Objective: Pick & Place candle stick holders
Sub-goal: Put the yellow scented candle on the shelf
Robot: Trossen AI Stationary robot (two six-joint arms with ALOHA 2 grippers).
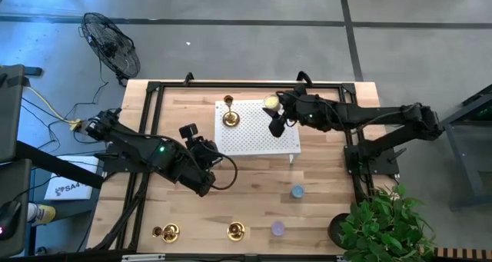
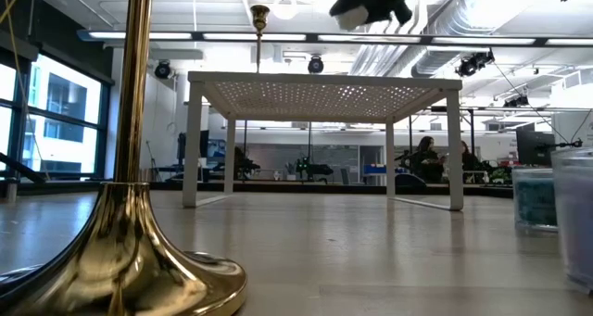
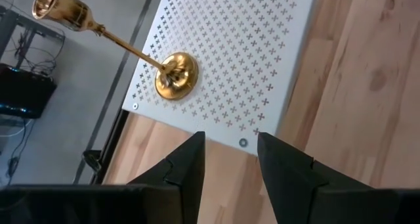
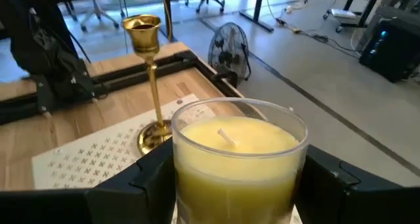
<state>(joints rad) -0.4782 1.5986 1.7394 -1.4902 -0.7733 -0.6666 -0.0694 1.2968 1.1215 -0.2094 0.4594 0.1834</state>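
High view shows us our right gripper clamped on a yellow candle above the white rack, where one candlestick stands. Our left gripper hovers open just beside the rack; two candlesticks stand at the table's near edge.

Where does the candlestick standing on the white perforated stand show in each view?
High: candlestick at the stand's far-left part.
Low: only its cup and stem above the stand's top, left of centre.
Left wrist: upper left, base on the stand.
Right wrist: behind the yellow candle.
Shared landmark: white perforated stand.
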